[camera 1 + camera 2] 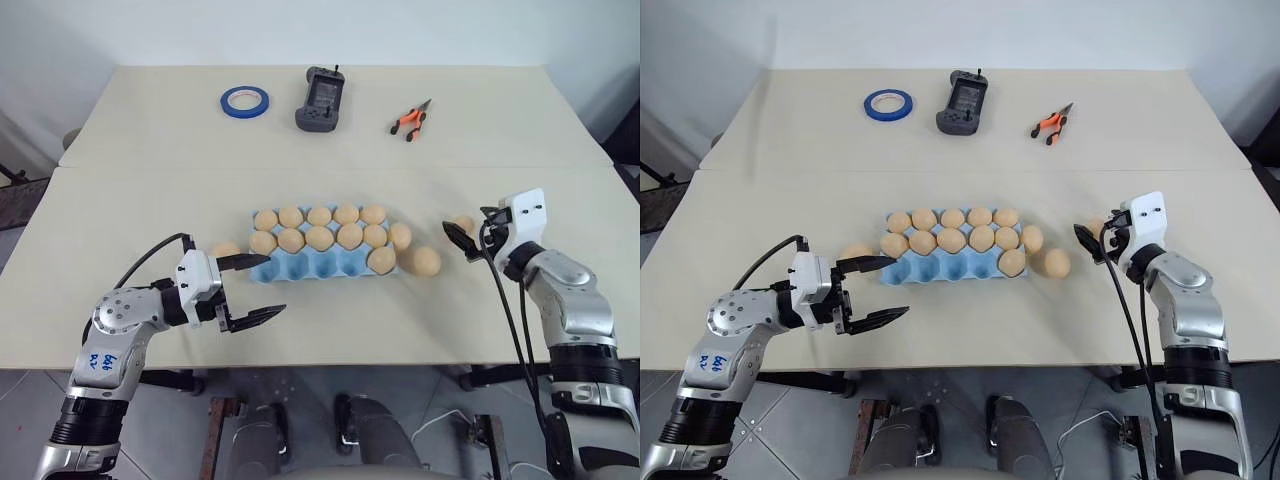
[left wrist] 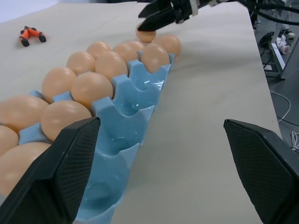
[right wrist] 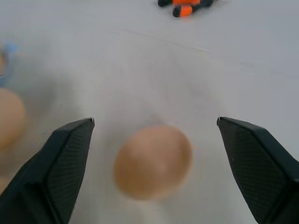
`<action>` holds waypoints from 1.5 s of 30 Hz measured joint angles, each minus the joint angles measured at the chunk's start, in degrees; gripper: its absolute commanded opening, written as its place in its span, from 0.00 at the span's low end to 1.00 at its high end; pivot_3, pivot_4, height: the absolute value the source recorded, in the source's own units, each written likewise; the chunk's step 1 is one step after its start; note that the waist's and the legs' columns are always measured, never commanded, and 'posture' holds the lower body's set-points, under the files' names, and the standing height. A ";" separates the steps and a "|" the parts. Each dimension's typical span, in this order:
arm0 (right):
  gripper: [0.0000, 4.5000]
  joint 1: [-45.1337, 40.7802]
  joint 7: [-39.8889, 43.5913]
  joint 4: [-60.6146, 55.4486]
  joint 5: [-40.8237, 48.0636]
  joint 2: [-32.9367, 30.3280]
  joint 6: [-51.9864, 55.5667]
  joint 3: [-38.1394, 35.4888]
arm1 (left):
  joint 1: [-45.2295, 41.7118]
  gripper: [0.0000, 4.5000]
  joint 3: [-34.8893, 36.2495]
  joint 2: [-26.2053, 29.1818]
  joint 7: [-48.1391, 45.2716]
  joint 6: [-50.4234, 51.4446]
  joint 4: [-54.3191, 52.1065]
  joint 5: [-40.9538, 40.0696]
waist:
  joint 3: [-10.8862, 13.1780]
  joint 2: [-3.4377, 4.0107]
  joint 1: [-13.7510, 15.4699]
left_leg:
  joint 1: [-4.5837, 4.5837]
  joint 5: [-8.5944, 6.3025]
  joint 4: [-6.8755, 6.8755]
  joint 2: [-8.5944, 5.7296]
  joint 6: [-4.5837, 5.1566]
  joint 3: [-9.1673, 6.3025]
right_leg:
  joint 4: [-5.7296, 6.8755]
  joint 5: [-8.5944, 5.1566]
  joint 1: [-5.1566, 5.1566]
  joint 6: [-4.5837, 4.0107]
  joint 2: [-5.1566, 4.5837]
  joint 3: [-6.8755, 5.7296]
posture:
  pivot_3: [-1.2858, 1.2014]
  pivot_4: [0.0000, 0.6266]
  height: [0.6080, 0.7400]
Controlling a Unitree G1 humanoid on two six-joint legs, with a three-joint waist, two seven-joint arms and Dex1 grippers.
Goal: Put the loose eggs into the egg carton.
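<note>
Centre frame on the table (image 1: 120,200), light-blue egg carton (image 1: 300,268), back rows filled, front cups mostly empty. Spread wide and empty: left gripper (image 1: 250,290), lower left; right gripper (image 1: 462,238), centre right, closing on loose egg (image 3: 153,161). Smooth, brittle, prone to rolling; best pinched gently across the middle.

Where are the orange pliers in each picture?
Left eye view: orange pliers far back, right of the grey controller.
Right eye view: pliers there too.
Left wrist view: pliers beyond the egg carton.
Right wrist view: pliers beyond the loose egg.
Shared landmark: that loose egg.
</note>
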 measured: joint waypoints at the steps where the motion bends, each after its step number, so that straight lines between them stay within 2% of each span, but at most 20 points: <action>1: 0.84 -0.14 0.01 1.24 -0.29 0.37 -0.04 0.15 | 0.12 1.00 0.01 -0.05 0.18 -0.05 -0.19 0.00 | 0.00 0.00 0.02 | -0.01 -0.02 0.00 0.00 0.01 0.00 | 0.00 0.00 0.00 0.01 0.00 0.00 | 0.52 0.24 1.00; 5: 0.53 -0.18 1.29 3.40 -0.61 1.23 -1.29 0.48 | 0.62 1.00 0.05 -0.06 0.65 -0.10 -1.31 0.00 | 0.00 0.00 0.00 | -0.01 -0.02 0.01 -0.01 0.02 0.02 | 0.00 0.02 0.00 0.04 0.00 0.01 | 0.52 0.24 1.00; 7: 0.45 -0.29 1.87 3.74 -0.67 1.25 -2.46 0.52 | 0.62 1.00 0.05 -0.07 0.88 -0.19 -1.45 0.00 | 0.00 0.00 -0.13 | 0.00 -0.01 0.02 -0.01 0.02 0.03 | 0.01 0.03 0.01 0.06 0.00 0.01 | 0.52 0.24 1.00; 13: 0.43 0.00 9.16 -1.65 0.35 1.17 -6.23 1.06 | 1.01 1.00 0.83 -0.33 2.47 -1.12 -1.38 0.03 | 0.00 0.00 -0.60 | 0.02 0.03 0.02 0.02 -0.01 0.03 | 0.05 0.03 0.01 0.07 0.03 0.02 | 0.52 0.24 1.00; 19: 0.43 -0.18 19.29 -15.35 5.38 1.09 -0.89 6.95 | 3.91 1.00 4.21 -0.12 3.38 -2.71 -0.12 0.05 | 0.00 0.00 -0.43 | 0.03 -0.03 0.01 0.05 -0.10 0.00 | 0.06 0.03 0.01 0.06 0.02 -0.01 | 0.52 0.24 1.00; 23: 0.43 -0.20 22.38 -19.66 4.28 1.10 0.82 13.79 | 5.42 1.00 5.55 0.26 3.77 -3.12 1.18 0.24 | 0.00 0.00 -0.39 | 0.00 -0.17 0.01 0.02 -0.25 0.01 | 0.01 0.03 -0.01 0.05 -0.05 -0.01 | 0.52 0.24 1.00; 28: 0.43 -0.26 21.08 -22.21 2.23 3.07 2.66 18.03 | 5.91 1.00 5.71 0.25 4.46 -3.17 1.04 0.24 | 0.00 0.00 -0.18 | -0.01 -0.21 0.01 0.01 -0.27 0.00 | -0.02 0.02 -0.01 0.02 -0.09 -0.02 | 0.52 0.24 1.00; 31: 0.61 -0.16 19.90 -22.21 0.62 4.17 2.74 19.87 | 6.46 1.00 5.69 0.22 4.97 -3.15 0.86 0.24 | 0.00 0.00 -0.25 | -0.03 -0.22 0.00 0.02 -0.28 0.00 | -0.02 0.01 -0.05 0.00 -0.08 -0.02 | 0.52 0.24 1.00; 36: 0.99 0.09 19.29 -23.40 0.85 4.32 3.20 19.79 | 6.88 1.00 5.70 0.22 5.50 -3.06 0.56 0.22 | 0.00 0.00 -0.36 | -0.03 -0.23 -0.01 0.02 -0.29 0.00 | -0.02 0.00 -0.05 -0.01 -0.08 -0.03 | 0.52 0.24 1.00; 40: 0.99 1.57 19.28 -25.14 2.10 3.69 2.55 17.27 | 6.88 1.00 5.69 0.22 5.55 -3.01 0.57 0.19 | 0.00 0.00 -0.26 | -0.03 -0.23 -0.01 0.02 -0.28 0.00 | -0.03 0.00 -0.04 -0.01 -0.08 -0.04 | 0.52 0.24 1.00; 45: 0.99 7.04 19.47 -25.14 3.80 0.26 -1.54 9.20 | 5.73 1.00 5.50 0.18 5.43 -2.78 0.63 0.18 | 0.00 0.00 0.60 | -0.04 -0.26 -0.01 0.00 -0.27 0.00 | -0.09 0.00 -0.03 -0.01 -0.08 -0.04 | 0.52 0.24 1.00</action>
